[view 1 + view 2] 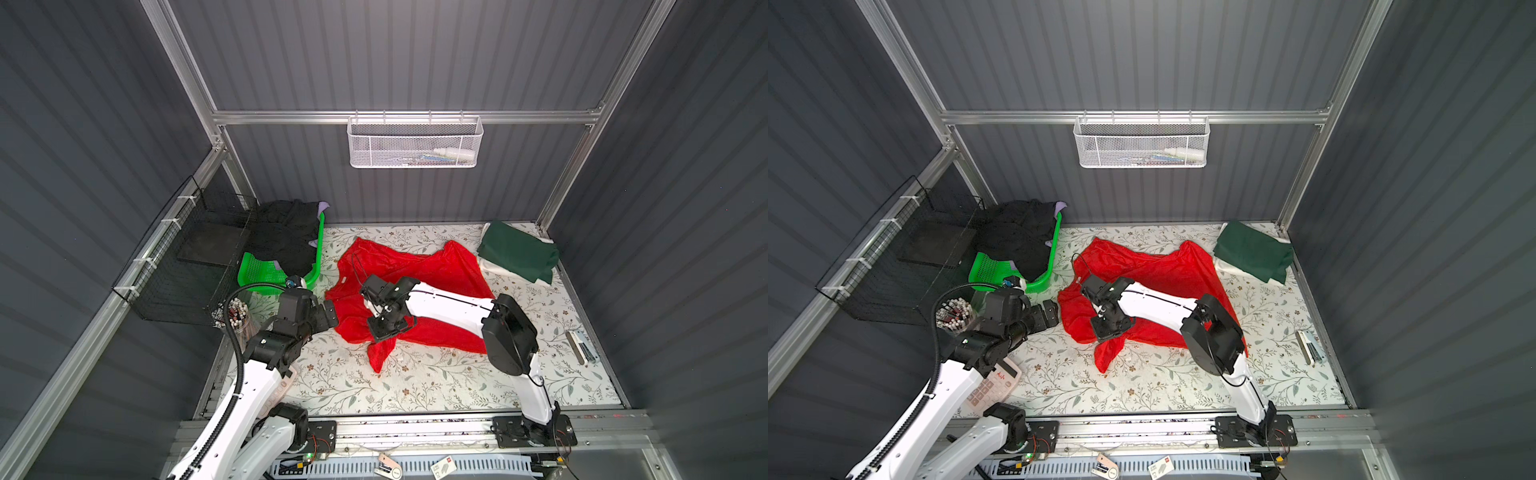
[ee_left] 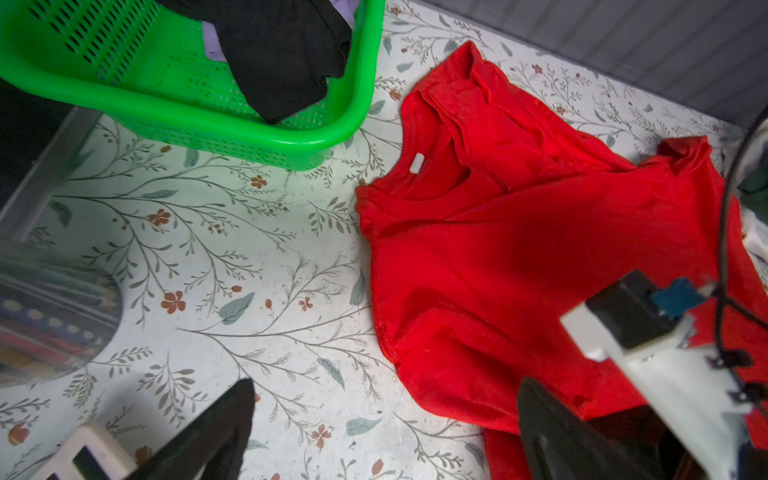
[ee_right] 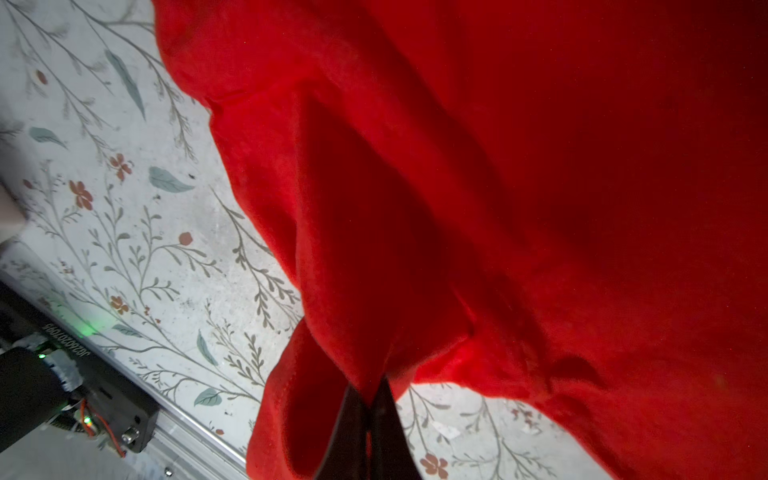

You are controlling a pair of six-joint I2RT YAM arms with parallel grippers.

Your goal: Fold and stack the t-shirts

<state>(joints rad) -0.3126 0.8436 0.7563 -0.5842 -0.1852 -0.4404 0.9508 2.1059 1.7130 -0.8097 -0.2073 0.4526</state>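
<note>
Ok, going left to right. A black wire rack [image 1: 183,257] is on the left wall, with a cup of pens [image 1: 239,313] just in front of it. Next comes the green basket [image 1: 319,249] in the back left corner of the table [image 1: 415,386], with a black t-shirt [image 1: 286,232] heaped in it and spilling over the rim. A bit of a lavender t-shirt [image 1: 322,205] pokes out from underneath.

The left hand [image 1: 1045,312] is well above the table in front of the basket, fingers spread wide with nothing between them. It's right at the left edge of the red t-shirt [image 1: 415,266]. In the left wrist view one finger [image 2: 552,436] overlaps the red cloth, but it's not actually touching.

The red t-shirt is sprawled across the middle of the table and pretty rumpled, with its collar and tag toward the basket side.

The right hand [image 3: 368,399] reaches across over the shirt and points down, fingers squeezed together on a fold of the red cloth. The fabric bunches up into the pinch, and a loose tail trails toward the front edge of the table.

Far right back corner: a folded dark green t-shirt [image 1: 515,249] sits on top of a white t-shirt [image 1: 494,266], well clear of both hands.
</note>
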